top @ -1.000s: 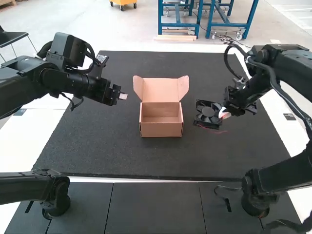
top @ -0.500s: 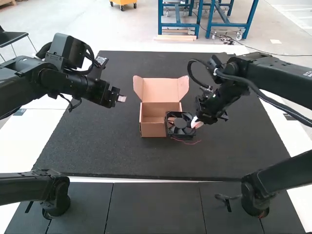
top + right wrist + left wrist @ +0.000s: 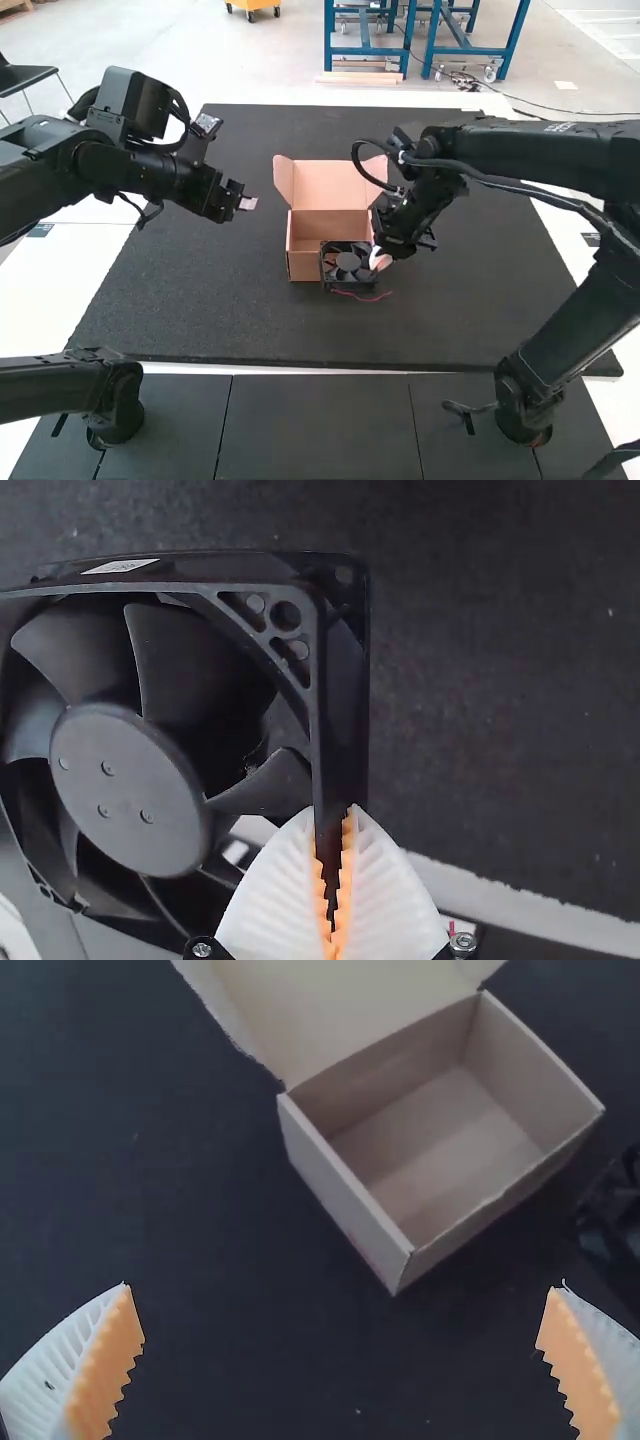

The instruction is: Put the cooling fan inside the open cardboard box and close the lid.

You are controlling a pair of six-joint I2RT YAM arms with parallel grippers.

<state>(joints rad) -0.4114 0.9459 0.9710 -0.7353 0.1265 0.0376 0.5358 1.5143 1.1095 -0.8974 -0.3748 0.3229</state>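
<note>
The left arm [image 3: 90, 165] stretched in from its side, forearm nearly level, its gripper [image 3: 243, 200] held aloft with the white ribbed fingers [image 3: 100, 1360] spread wide, orange pads facing each other. The right arm [image 3: 530, 150] reached across toward the middle, wrist bent downward, its gripper [image 3: 380, 258] pinched tight on the frame edge of the cooling fan [image 3: 346, 268]

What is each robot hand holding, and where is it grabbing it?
The right gripper pinches the cooling fan by one edge of its black frame. The left gripper is open and holds nothing.
</note>
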